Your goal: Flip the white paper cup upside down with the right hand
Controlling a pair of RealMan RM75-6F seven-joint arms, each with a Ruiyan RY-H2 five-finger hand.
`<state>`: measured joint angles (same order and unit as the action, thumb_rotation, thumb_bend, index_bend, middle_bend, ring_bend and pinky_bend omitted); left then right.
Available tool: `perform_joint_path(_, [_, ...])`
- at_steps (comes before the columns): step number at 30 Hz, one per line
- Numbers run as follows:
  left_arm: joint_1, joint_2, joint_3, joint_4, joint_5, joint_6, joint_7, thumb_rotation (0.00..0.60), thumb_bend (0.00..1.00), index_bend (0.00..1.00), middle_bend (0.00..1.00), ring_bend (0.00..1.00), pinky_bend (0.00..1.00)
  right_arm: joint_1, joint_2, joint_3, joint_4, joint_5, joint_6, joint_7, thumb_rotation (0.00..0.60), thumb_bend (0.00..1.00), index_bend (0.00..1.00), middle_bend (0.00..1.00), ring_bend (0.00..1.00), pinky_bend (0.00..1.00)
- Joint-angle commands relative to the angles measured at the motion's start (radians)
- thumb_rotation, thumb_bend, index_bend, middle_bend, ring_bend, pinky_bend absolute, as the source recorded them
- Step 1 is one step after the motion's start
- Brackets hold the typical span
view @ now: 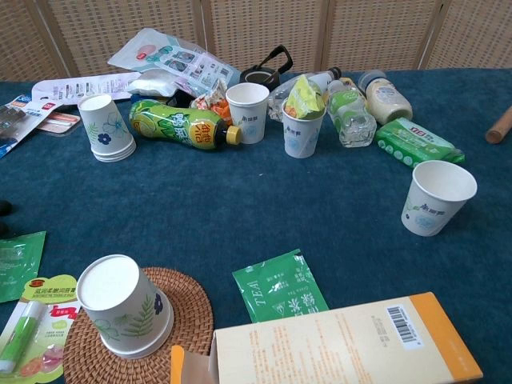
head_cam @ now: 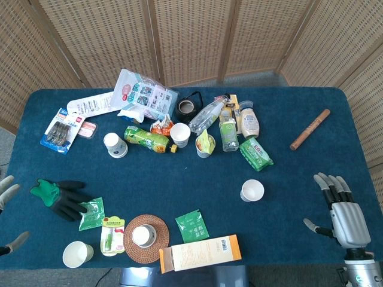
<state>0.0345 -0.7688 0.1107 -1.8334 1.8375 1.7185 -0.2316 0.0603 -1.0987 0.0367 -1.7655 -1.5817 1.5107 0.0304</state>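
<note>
Room: woven cane screens stand behind a table [head_cam: 179, 197] spread with a dark blue cloth, and most of the clutter sits along its far side.

Target cup: the white paper cup [head_cam: 252, 191] stands upright, mouth up, alone on bare cloth toward the right of the table, nearer the robot than the green wipes packet [head_cam: 256, 153]. The chest view shows a faint green print on its wall and nothing visible inside.

Right hand: the right hand [head_cam: 343, 216] is held palm down above the cloth near the right front edge, fingers spread and holding nothing, well apart from the cup.

Left hand: only the fingertips of the left hand [head_cam: 6, 190] show at the left edge, so I cannot tell how it is set.

Other cups: one paper cup sits already inverted on the rattan coaster [view: 136, 330], and others stand among the bottles, which I take to be no part of this job.

How it will handle: it looks very light and thin-walled, likely to buckle if squeezed hard and to skid or tip if nudged.

Where to hold: I would take it around the mid wall, thumb opposite the fingers, lightly, leaving the rim free to land flat.

Room to turn: the cloth around it is open.
</note>
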Motion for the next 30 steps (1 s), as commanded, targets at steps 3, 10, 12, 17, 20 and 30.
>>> perform_joint_path(3, [0.002,-0.003,-0.002,0.003,0.006,0.005,0.001,0.600,0.27,0.00,0.00,0.00,0.00,0.002,-0.001,-0.002,0.002,-0.004,-0.002,0.001,0.600,0.01,0.01,0.00,0.00,0.00])
perform_joint_path(10, [0.002,-0.007,-0.003,0.002,0.010,0.002,0.010,0.600,0.27,0.00,0.00,0.00,0.00,0.011,-0.001,-0.010,0.007,0.002,-0.032,0.020,0.600,0.00,0.01,0.00,0.00,0.00])
perform_joint_path(12, [0.001,-0.007,-0.002,0.002,0.012,0.001,0.012,0.600,0.27,0.00,0.00,0.00,0.00,0.022,-0.001,-0.015,0.013,0.014,-0.066,0.047,0.600,0.00,0.01,0.00,0.00,0.00])
perform_joint_path(17, [0.002,-0.007,-0.002,0.002,0.010,0.000,0.011,0.600,0.27,0.00,0.00,0.00,0.00,0.058,-0.012,-0.016,0.048,0.037,-0.140,0.116,0.600,0.00,0.03,0.00,0.00,0.00])
perform_joint_path(20, [0.005,-0.007,-0.002,0.002,0.008,0.001,0.012,0.600,0.27,0.00,0.00,0.00,0.00,0.080,-0.032,-0.014,0.080,0.052,-0.186,0.150,0.600,0.00,0.03,0.00,0.00,0.00])
perform_joint_path(30, [0.007,-0.012,0.000,0.000,0.013,-0.003,0.027,0.600,0.27,0.00,0.00,0.00,0.00,0.162,-0.129,0.023,0.162,0.152,-0.330,0.166,0.600,0.00,0.03,0.00,0.00,0.00])
